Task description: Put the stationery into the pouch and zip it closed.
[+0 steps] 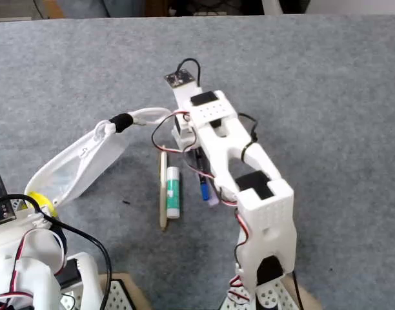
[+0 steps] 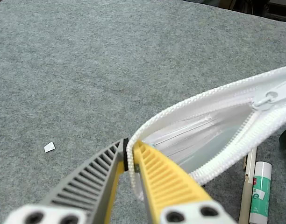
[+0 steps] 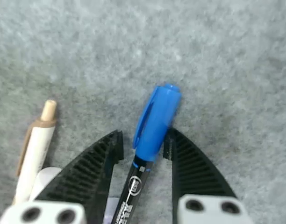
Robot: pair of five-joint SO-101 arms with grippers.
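Observation:
A white translucent pouch (image 1: 81, 161) lies at the left with its zipper open; its pull (image 2: 267, 99) sits at the far end. My left gripper (image 2: 129, 151), with one grey and one yellow finger, is shut on the pouch's near rim, seen in the high view at the yellow finger (image 1: 39, 203). A blue-capped marker (image 3: 156, 120) lies between the black fingers of my right gripper (image 3: 143, 139), which is open around it. In the high view the marker (image 1: 204, 187) shows under the right arm (image 1: 223, 135). A beige pen (image 1: 163, 190) and a glue stick (image 1: 173, 192) lie side by side between pouch and marker.
Grey cloth covers the table (image 1: 326, 84). A small white scrap (image 2: 49, 147) lies on the cloth near the pouch. Both arm bases stand at the front edge. The table's far edge runs along the top of the high view.

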